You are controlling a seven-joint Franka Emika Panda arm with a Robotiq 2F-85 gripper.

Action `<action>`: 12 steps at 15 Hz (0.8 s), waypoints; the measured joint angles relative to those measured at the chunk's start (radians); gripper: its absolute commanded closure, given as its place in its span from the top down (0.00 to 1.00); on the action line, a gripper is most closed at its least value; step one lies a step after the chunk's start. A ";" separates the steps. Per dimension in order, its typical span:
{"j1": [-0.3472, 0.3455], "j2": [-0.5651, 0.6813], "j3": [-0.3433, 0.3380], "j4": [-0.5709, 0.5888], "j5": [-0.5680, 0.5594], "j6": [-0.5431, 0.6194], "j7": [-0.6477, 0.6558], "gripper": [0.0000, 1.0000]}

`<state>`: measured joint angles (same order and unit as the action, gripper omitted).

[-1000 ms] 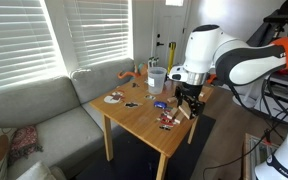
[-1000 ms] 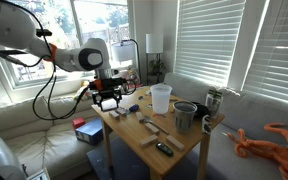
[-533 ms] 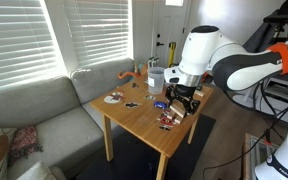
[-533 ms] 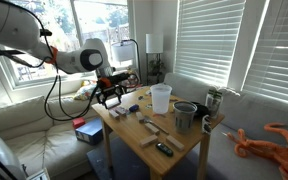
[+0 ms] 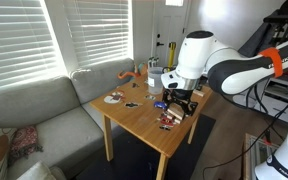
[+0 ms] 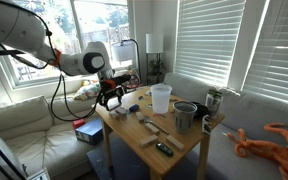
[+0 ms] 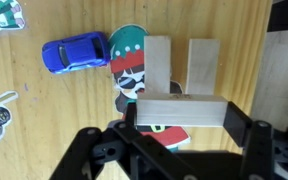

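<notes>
Evidently the tool [image 7: 179, 122] was clenched on a wooden block [image 7: 179, 110]. It gripped the block by its two short ends, so that the block lay crosswise between the fingers (the dark pads themselves were visible against both ends in the wrist view). The held block hung level above the counter [image 7: 44, 130], over the near ends of two loose blocks. These lay flat and parallel with a narrow gap between them. The inner loose block [image 7: 160, 65] touched a cartoon sticker [image 7: 130, 60], and the outer loose block [image 7: 202, 65] lay near the counter edge. A blue toy car [image 7: 74, 53] sat just beside the sticker, clear of the fingers. In an exterior view the tool [image 5: 180, 100] hovered low over the counter corner.

Judged from this pose, sound handling called for the following:
- Hold the grip firm and the block level, square across both loose blocks.
- Move only vertically, since a sideways drift could push the outer loose block toward the edge.
- Keep the fingers outside the pair, apart from either loose block.
- Ease the grip only once the block bears evenly on both.
</notes>
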<state>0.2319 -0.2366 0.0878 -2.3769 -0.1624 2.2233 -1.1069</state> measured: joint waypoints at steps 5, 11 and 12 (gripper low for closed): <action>-0.003 0.005 0.000 0.000 0.002 0.000 -0.034 0.60; -0.006 0.012 0.000 0.000 0.002 0.000 -0.047 0.60; -0.006 0.013 0.000 0.000 0.003 0.000 -0.047 0.60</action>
<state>0.2262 -0.2239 0.0876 -2.3768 -0.1595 2.2233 -1.1538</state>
